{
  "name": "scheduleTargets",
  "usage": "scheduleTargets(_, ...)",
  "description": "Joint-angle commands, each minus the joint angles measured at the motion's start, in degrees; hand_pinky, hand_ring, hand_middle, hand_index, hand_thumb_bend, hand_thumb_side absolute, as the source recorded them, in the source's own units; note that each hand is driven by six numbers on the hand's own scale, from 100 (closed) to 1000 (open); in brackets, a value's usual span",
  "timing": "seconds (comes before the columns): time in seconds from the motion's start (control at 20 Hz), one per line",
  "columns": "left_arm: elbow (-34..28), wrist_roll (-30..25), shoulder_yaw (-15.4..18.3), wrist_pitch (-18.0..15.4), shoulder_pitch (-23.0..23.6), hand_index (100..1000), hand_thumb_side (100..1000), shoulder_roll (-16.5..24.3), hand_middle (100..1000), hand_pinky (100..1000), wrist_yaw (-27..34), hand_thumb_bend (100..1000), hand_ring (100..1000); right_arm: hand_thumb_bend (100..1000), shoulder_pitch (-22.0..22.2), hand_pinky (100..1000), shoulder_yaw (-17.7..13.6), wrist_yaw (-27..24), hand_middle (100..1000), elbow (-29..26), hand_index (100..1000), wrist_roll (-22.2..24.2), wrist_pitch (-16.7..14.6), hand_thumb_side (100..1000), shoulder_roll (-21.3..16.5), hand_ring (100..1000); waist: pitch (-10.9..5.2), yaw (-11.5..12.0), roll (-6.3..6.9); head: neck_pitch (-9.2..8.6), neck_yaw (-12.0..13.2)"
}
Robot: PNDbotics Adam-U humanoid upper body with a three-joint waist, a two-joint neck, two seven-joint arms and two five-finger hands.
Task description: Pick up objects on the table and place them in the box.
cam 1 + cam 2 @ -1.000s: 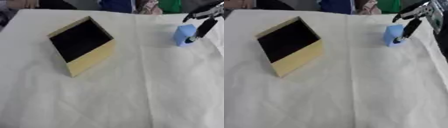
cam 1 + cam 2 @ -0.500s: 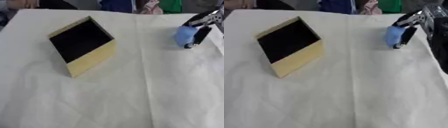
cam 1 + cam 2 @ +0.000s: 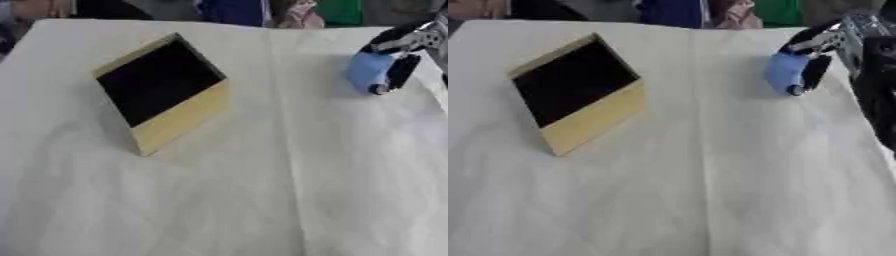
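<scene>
Tan box (image 3: 179, 115) black inside, blue object (image 3: 367, 71), white tablecloth (image 3: 262, 190)

Demo room: cloth-covered table (image 3: 219, 200), onlookers (image 3: 236, 10)

Box (image 3: 162, 92) on tabletop (image 3: 262, 200), left of centre, far half, open side up. Block (image 3: 367, 71) far right, well apart from box. Right hand (image 3: 814, 50) at block, fingers curled round its right side and top. Near half of tabletop bare cloth.
</scene>
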Motion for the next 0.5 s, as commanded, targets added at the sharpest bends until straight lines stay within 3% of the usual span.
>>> scheduleTargets(0.05, -0.90, -0.40, 0.67, -0.09, -0.57, 872, 889, 0.86, 610, 665, -0.37, 100, 596, 100, -0.94, 862, -0.05, -0.80, 787, -0.66, 927, -1.67, 0.25, 113, -0.74, 862, -1.42, 0.06, 0.15, -0.41, 0.08)
scheduleTargets(0.5, -0.90, -0.64, 0.67, 0.13, -0.56, 872, 895, 0.99, 611, 666, -0.29, 100, 597, 100, -1.90, 837, -0.12, -5.19, 761, -3.63, 876, -0.83, 1.99, 104, -0.49, 846, -2.02, -0.10, 0.00, -0.26, 0.15)
